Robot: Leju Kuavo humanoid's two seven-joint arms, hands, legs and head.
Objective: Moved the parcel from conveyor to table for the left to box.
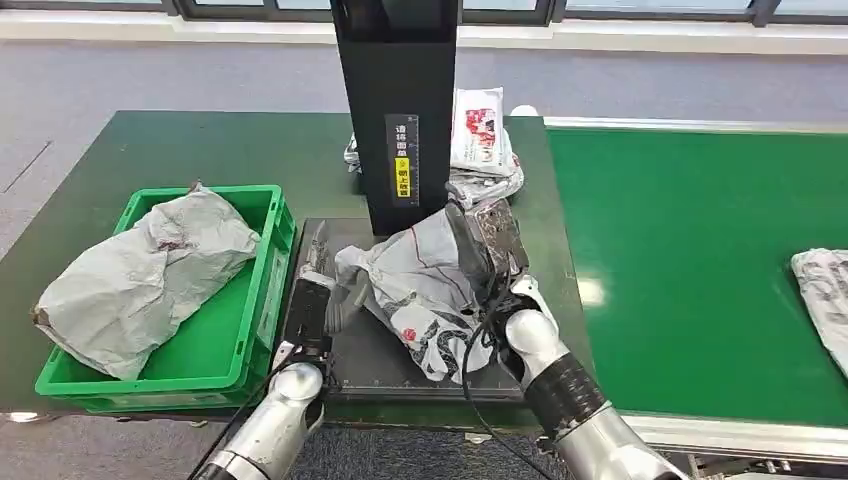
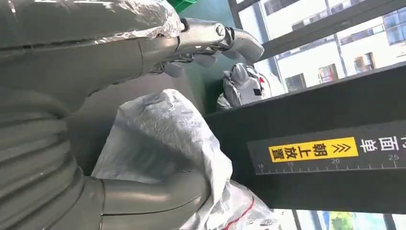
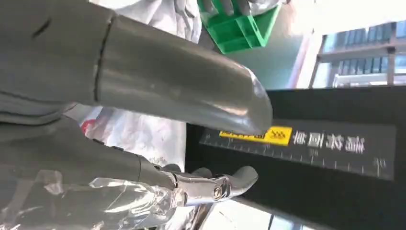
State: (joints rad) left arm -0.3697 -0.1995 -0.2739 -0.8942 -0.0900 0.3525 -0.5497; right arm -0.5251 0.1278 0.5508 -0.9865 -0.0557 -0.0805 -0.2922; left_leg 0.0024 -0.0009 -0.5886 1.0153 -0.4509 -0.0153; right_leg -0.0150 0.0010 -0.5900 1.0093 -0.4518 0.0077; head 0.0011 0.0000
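The parcel (image 1: 420, 285), a crumpled grey-white bag with red and black print, lies on the black plate (image 1: 400, 365) in front of the black post (image 1: 397, 110). My right hand (image 1: 495, 265) grips its right side, with dark fingers over the top edge. In the right wrist view the bag (image 3: 139, 134) sits between that hand's thumb and fingers. My left hand (image 1: 318, 295) is at the parcel's left end. Its thumb touches the bag (image 2: 163, 139), while its fingers (image 2: 215, 36) stretch out apart from it.
A green crate (image 1: 255, 300) at the left holds a large grey parcel (image 1: 140, 270). More bags (image 1: 485, 140) lie behind the post. The green conveyor (image 1: 690, 250) runs on the right with another parcel (image 1: 825, 285) at its far right edge.
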